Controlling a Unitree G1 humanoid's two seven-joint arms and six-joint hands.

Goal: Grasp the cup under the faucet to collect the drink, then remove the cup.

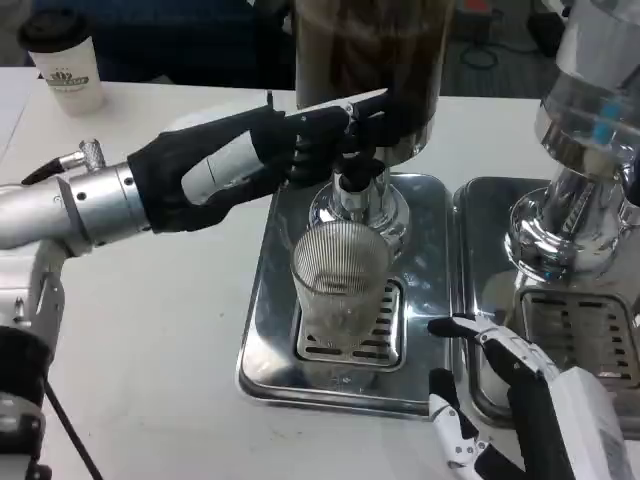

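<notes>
Under the faucet [352, 178], the cup [340, 283] stands upright on the drain grate of the metal tray [262, 330].

Above the cup, the left hand [255, 160] reaches to the faucet lever, and its fingers [330, 125] are open, not gripping it. To the right of the cup and lower, beside the tray edge, the right hand [510, 400] waits with its fingers apart and holds nothing; it does not touch the cup. Far to the left of the cup, a paper cup with a black lid [63, 58] stands on the white table [150, 330]. Right of the cup is a second dispenser [580, 170].
</notes>
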